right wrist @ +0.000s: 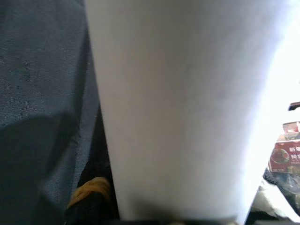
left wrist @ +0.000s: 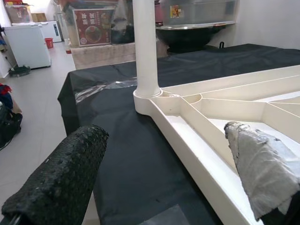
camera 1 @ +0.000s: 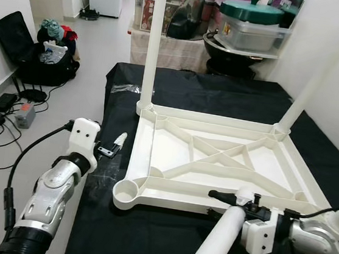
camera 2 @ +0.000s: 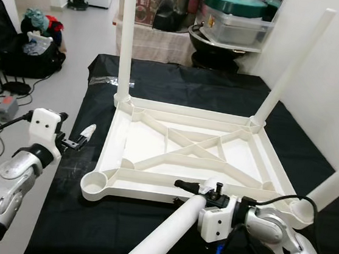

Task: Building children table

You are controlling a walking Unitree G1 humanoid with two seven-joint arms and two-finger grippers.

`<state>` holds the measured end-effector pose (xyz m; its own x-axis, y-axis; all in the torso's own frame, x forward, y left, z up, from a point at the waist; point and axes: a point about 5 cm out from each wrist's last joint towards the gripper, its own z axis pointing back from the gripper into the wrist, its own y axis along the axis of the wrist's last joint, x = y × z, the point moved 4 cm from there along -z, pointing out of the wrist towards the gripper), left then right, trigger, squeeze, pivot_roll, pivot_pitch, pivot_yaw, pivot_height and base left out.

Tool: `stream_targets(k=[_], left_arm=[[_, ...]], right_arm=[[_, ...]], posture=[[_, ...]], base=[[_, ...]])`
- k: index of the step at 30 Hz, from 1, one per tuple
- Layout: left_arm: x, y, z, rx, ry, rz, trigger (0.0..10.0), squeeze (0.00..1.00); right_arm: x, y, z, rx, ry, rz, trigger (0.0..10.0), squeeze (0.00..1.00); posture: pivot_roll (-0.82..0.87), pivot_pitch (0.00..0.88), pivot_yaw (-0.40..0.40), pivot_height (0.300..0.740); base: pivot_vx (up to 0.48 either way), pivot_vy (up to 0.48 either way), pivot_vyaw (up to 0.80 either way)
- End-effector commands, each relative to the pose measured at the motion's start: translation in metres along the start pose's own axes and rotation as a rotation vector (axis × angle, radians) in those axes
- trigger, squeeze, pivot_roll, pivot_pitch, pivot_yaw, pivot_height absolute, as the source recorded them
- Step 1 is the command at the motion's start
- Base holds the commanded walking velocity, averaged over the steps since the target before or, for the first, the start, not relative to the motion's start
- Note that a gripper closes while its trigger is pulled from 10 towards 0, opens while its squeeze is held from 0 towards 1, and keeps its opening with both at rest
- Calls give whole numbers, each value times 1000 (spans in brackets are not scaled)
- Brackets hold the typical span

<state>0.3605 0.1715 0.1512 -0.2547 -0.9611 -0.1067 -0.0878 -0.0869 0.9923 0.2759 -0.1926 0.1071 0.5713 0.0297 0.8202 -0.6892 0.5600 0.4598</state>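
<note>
A white children's table top [camera 1: 173, 146] lies upside down on a black-covered table [camera 1: 222, 96]. White legs stand in its far-left socket [camera 1: 154, 39] and far-right socket [camera 1: 322, 77]. A third leg [camera 2: 337, 183] rises at the near-right corner. The near-left socket [camera 1: 127, 191] is empty. My right gripper [camera 1: 237, 201] is shut on a loose white leg [camera 1: 214, 245] that lies slanted at the top's near edge, right of that socket. My left gripper [camera 1: 116, 145] hovers open just left of the top, with one black finger [left wrist: 61, 178] and one grey-wrapped finger [left wrist: 262, 173].
A black bag [camera 1: 42, 57] with clothes, cables and a power block [camera 1: 24, 115] lie on the floor to the left. Storage boxes [camera 1: 254, 32], a green-lidded pot [camera 1: 251, 10] and a wok crowd the back. A white wall runs along the right.
</note>
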Motion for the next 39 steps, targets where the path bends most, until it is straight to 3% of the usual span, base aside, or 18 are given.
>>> stream_targets(k=[1,4,6,7,8,10,11,13,20,22,25,26,29,31,33,36,37,39], left_arm=[[4,-2,0,-2,-10,1,10000,0],[3,-2,0,-2,-5,4,10000,0],[2,-3,1,-3,2,10,10000,0],[2,-3,1,-3,2,10,10000,0],[2,-3,1,-5,1,13,10000,0],[2,-3,1,-5,1,13,10000,0],[3,-4,1,-6,-1,14,10000,0],[4,-4,0,-5,-4,17,10000,0],[5,-3,-2,-4,-6,15,10000,0],[4,-4,-1,-5,-3,16,10000,0],[4,-5,-1,-5,0,18,10000,0],[4,-5,-1,-4,1,19,10000,0],[5,-5,-1,-4,2,19,10000,0],[2,-4,-1,-2,14,18,10000,0],[2,-4,-1,-2,14,18,10000,0],[-2,-4,0,0,28,14,10000,0],[-6,-3,1,2,42,11,10000,0],[-7,-3,3,1,49,8,10000,0]], right_arm=[[-49,6,-5,38,211,-55,0,0],[-36,3,-10,24,129,-110,0,0],[17,-8,-16,2,-197,-291,0,0],[17,-8,-16,2,-197,-291,0,0],[62,-12,-15,41,-455,-437,0,0],[62,-12,-15,41,-455,-437,0,0],[105,-12,-7,122,-710,-590,0,0],[158,-1,8,321,-1002,-789,0,0],[185,8,18,457,-1169,-900,0,0],[195,0,21,494,-1340,-1035,0,0],[190,-8,8,478,-1391,-1153,0,0],[184,-6,-7,482,-1378,-1197,0,0],[181,-4,-16,484,-1356,-1242,0,0],[173,14,-56,514,-1263,-1367,0,0],[173,14,-56,514,-1263,-1367,0,0],[169,35,-89,533,-1157,-1432,0,0],[166,50,-111,536,-1073,-1441,0,0],[164,54,-118,519,-1043,-1412,0,0]], posture=[[41,0,-69,740],[43,0,-70,740],[45,0,-67,740],[45,0,-67,740],[41,0,-65,740],[41,0,-65,740],[41,0,-63,740],[40,0,-63,740],[48,0,-63,740],[44,0,-65,740],[46,0,-69,740],[49,0,-69,740],[51,0,-71,740],[62,0,-79,740],[62,0,-79,740],[85,0,-97,740],[90,0,-102,740],[93,0,-106,740]], base=[[0,0,0],[0,0,0],[0,0,0],[0,0,0],[0,0,0],[0,0,0],[0,0,0],[0,0,0],[0,0,0],[0,0,0],[0,0,0],[0,0,0],[0,0,0],[0,0,0],[0,0,0],[0,0,0],[0,0,0],[0,0,0]])
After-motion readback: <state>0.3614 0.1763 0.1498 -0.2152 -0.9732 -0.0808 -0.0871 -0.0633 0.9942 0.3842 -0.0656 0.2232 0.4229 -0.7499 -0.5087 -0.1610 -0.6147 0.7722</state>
